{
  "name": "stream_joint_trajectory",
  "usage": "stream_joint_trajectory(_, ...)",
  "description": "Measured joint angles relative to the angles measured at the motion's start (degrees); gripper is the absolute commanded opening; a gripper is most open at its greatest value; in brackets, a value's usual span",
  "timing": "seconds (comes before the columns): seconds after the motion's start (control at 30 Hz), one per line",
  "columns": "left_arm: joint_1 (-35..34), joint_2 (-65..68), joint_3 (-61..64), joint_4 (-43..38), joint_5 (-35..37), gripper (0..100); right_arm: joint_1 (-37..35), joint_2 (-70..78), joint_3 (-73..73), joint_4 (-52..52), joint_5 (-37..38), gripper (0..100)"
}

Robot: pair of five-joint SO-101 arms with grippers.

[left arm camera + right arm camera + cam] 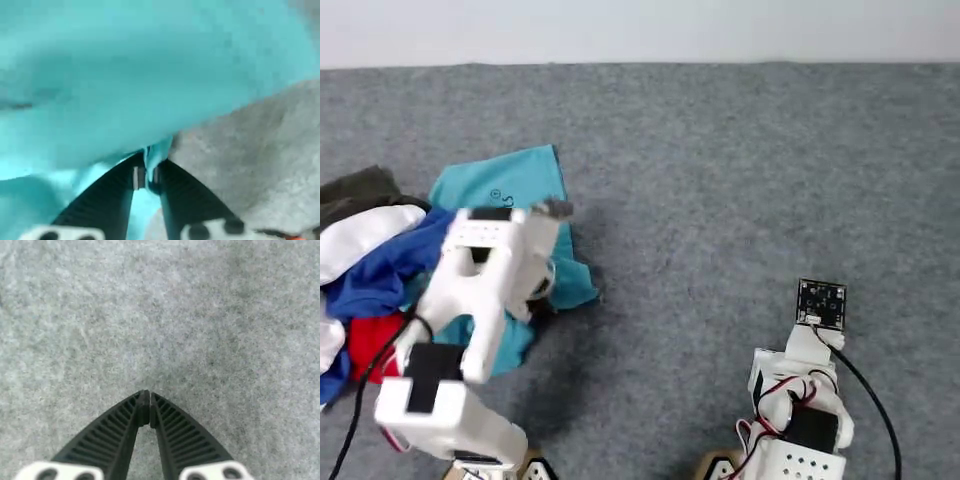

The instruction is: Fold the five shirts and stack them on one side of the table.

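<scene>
A teal shirt point(510, 190) lies spread at the left of the grey table, partly under the left arm. In the left wrist view my left gripper point(148, 172) is shut on a fold of the teal shirt point(125, 80), pinched between its black fingers point(176, 192). Beside it, at the table's left edge, lies a pile of other shirts: dark olive point(355, 190), white point(360, 240), blue point(380, 275) and red point(365, 340). My right gripper point(147, 412) is shut with nothing in it, hovering over bare grey felt near the table's front right.
The grey felt table point(740, 180) stretches wide through the middle and right. The right arm point(800, 410) sits folded at the front right. A pale wall runs along the far edge.
</scene>
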Motion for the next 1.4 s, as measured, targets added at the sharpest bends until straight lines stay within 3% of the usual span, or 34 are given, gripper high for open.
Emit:
stream_joint_trajectory(0.5, 1.7, -17.0, -22.8, 1.3, -0.1, 1, 0.0, 0.0, 0.0, 0.0, 0.0, 0.9)
stream_joint_trajectory(0.93, 20.1, -18.6, -40.8, -0.7, -0.3, 1, 0.0, 0.0, 0.0, 0.0, 0.0, 0.9)
stream_joint_trajectory(1.4, 32.7, -18.6, -49.5, -9.0, 0.1, 1, 0.0, 0.0, 0.0, 0.0, 0.0, 0.9)
